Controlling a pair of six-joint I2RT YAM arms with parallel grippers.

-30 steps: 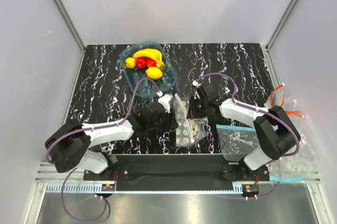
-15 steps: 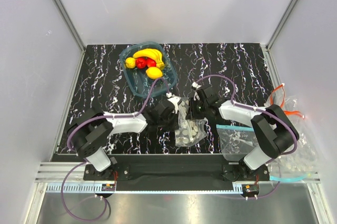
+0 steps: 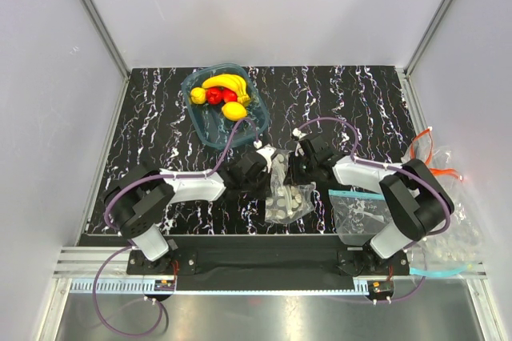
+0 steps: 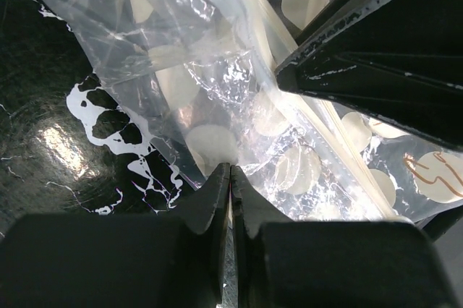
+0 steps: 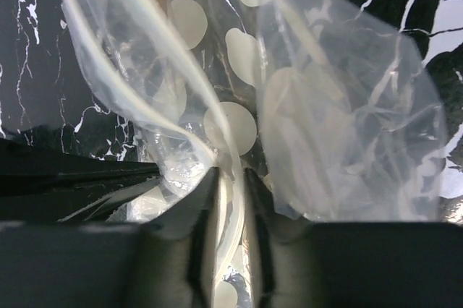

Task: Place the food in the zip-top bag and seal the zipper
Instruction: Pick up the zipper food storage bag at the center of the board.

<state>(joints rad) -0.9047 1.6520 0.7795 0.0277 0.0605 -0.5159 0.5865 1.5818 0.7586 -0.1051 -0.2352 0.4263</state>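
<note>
The zip-top bag [image 3: 286, 193], clear with white polka dots, lies crumpled at the table's near middle between my two grippers. My left gripper [image 3: 262, 168] is at its left edge; in the left wrist view the jaws [image 4: 230, 170] are shut on the bag's film [image 4: 210, 142]. My right gripper [image 3: 298, 166] is at its right edge, and its jaws [image 5: 230, 178] are closing on the pale zipper [image 5: 137, 91]. The food, a banana bunch [image 3: 228, 82], lemons [image 3: 234, 110] and red pieces [image 3: 214, 95], sits in a clear blue container [image 3: 210, 131] at the back.
A plain clear bag with a teal strip [image 3: 360, 209] lies right of the polka-dot bag. More clear bags [image 3: 448, 237] and an orange strap [image 3: 428, 145] lie at the table's right edge. The right gripper's finger [image 4: 376, 62] shows in the left wrist view.
My left gripper has come down and closed on the bag's left edge. The right gripper has barely moved, and the bag is still bunched between them.
</note>
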